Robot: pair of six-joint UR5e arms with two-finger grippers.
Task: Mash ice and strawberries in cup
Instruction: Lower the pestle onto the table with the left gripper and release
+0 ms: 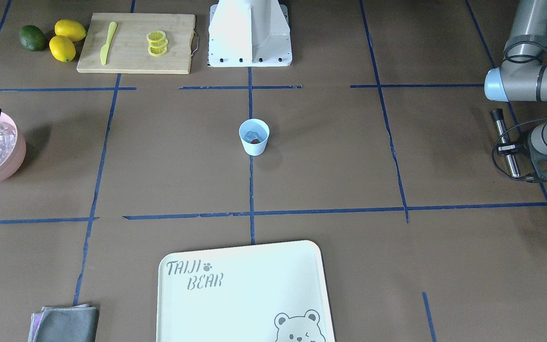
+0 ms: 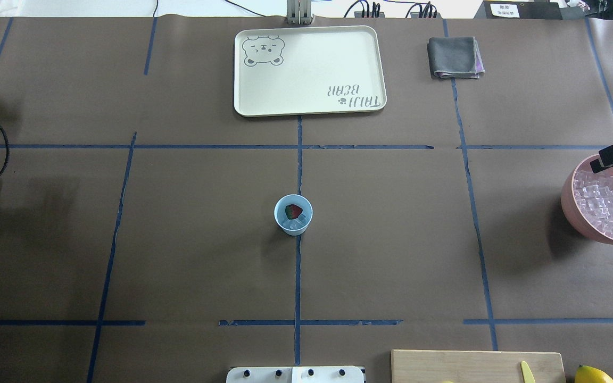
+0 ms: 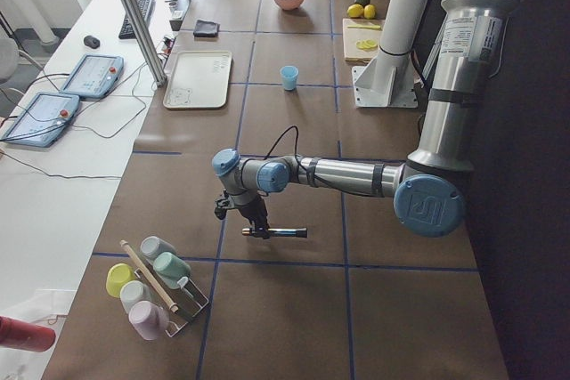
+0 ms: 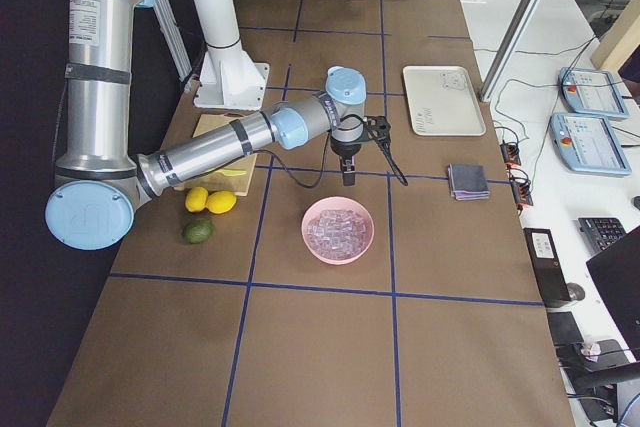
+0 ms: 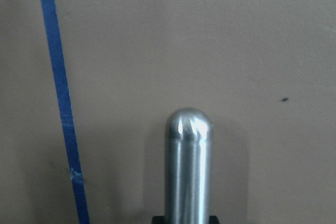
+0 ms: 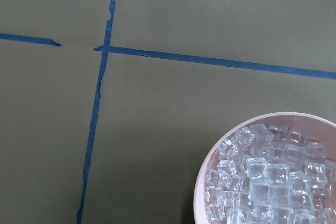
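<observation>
Left gripper (image 1: 511, 150) (with rod (image 1: 503, 135)) far from cup (image 1: 254, 137)

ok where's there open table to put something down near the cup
Bare table lies all round the cup: toward the tray, and out to either side, up to the pink bowl and the left hand with its metal pestle. It is crowded around the cutting board and lemons.

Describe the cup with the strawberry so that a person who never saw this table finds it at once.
From the white robot base, follow the blue tape line toward the cream bear tray. The cup stands on that line, between them, alone mid-table. It is small, pale blue, and holds a red strawberry with clear ice, unlike the large pink bowl at the table's end.
</observation>
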